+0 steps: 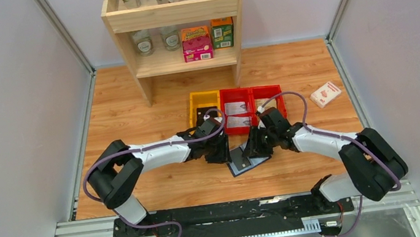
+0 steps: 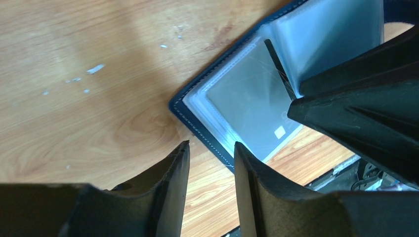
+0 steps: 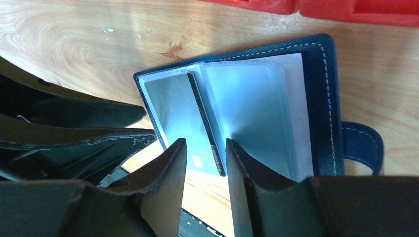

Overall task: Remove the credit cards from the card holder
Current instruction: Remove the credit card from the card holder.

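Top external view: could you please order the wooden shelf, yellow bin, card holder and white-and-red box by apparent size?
wooden shelf
yellow bin
then card holder and white-and-red box, unranked: the holder is partly hidden.

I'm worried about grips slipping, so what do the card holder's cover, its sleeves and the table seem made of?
Card holder cover: likely leather or faux leather, navy, matte, pale stitching along its edge.
Sleeves: clear flexible plastic, glossy, with glare and fine scratches.
Table: wood or wood-look laminate, smooth, visible grain; I cannot tell which.
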`<act>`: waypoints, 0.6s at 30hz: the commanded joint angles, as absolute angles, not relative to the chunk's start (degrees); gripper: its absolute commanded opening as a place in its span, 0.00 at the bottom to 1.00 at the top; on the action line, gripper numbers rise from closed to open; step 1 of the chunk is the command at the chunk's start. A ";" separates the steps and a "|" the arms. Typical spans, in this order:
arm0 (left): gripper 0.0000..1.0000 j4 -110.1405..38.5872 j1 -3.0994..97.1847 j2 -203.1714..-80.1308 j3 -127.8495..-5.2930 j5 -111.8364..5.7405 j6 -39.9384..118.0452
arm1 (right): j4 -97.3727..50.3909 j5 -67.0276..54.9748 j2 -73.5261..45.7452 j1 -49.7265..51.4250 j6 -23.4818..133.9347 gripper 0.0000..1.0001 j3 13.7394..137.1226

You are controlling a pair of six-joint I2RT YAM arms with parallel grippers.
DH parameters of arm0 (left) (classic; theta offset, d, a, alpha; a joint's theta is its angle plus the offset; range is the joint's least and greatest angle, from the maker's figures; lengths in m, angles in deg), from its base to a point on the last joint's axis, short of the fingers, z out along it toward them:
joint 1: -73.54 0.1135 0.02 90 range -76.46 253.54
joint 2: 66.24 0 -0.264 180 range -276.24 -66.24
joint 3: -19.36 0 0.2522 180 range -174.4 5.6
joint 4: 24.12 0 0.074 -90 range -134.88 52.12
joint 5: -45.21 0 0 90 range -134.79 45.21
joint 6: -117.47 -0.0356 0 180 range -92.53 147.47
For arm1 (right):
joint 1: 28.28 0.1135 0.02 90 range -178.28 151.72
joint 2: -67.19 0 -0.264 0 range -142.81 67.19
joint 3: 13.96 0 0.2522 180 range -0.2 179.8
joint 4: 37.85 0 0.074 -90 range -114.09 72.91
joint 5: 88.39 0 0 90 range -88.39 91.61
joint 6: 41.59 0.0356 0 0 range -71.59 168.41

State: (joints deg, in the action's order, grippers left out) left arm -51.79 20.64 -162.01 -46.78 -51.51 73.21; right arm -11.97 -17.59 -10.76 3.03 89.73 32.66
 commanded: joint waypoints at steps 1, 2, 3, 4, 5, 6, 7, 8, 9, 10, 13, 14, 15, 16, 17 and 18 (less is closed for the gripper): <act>0.50 -50.27 20.37 -157.13 -45.56 -45.67 77.04 | -17.83 -22.02 -12.35 2.84 91.82 0.39 31.00; 0.51 -50.27 20.28 -156.69 -45.47 -44.97 77.48 | -18.89 -22.64 -12.44 2.92 92.09 0.39 30.65; 0.53 -50.27 20.28 -156.25 -45.47 -44.96 78.27 | -19.86 -23.17 -12.53 2.92 92.53 0.39 30.12; 0.54 -50.27 20.37 -156.07 -45.29 -42.18 78.62 | -20.74 -23.69 -12.61 3.01 92.71 0.39 29.86; 0.55 -50.01 20.37 -155.90 -45.20 -41.63 79.50 | -21.27 -24.13 -12.79 2.92 92.80 0.39 29.77; 0.55 -49.57 20.46 -155.98 -44.85 -41.10 79.77 | -21.80 -24.40 -13.14 2.92 92.88 0.39 29.59; 0.55 -48.79 20.37 -156.33 -44.59 -41.01 80.38 | -22.67 -24.75 -13.23 2.92 93.06 0.39 29.24; 0.55 -48.43 20.46 -156.68 -44.50 -41.44 80.64 | -23.55 -25.36 -13.40 2.92 93.41 0.38 28.72; 0.55 -48.08 20.46 -157.64 -44.59 -41.79 80.82 | -25.21 -25.63 -13.49 2.92 93.93 0.38 28.36; 0.55 -48.16 20.37 -158.70 -44.76 -42.41 80.82 | -26.27 -26.07 -13.58 2.92 94.29 0.37 27.67; 0.48 -48.16 20.37 -160.11 -45.11 -42.85 80.74 | -28.30 -27.12 -13.93 2.92 95.17 0.36 27.04; 0.43 -48.25 20.46 -160.55 -45.20 -43.03 80.56 | -29.09 -27.47 -14.02 2.92 95.52 0.36 26.78; 0.42 -48.34 20.46 -160.73 -45.38 -43.20 80.39 | -30.23 -27.91 -14.19 2.92 95.87 0.36 26.61; 0.38 -48.43 20.46 -160.99 -45.38 -43.20 80.12 | -31.02 -28.35 -14.28 2.92 96.31 0.35 26.17; 0.35 -48.43 20.37 -161.08 -45.29 -43.20 80.12 | -32.94 -28.79 -14.46 2.92 97.01 0.35 25.73; 0.30 -48.34 20.37 -161.25 -45.20 -43.20 80.12 | -34.44 -29.40 -14.72 2.92 97.36 0.35 25.29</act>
State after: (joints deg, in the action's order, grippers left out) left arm -49.61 20.66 -160.70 -45.19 -43.20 79.98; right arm -26.70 -26.57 -13.69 3.03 94.93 26.74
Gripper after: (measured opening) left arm 0.368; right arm 0.353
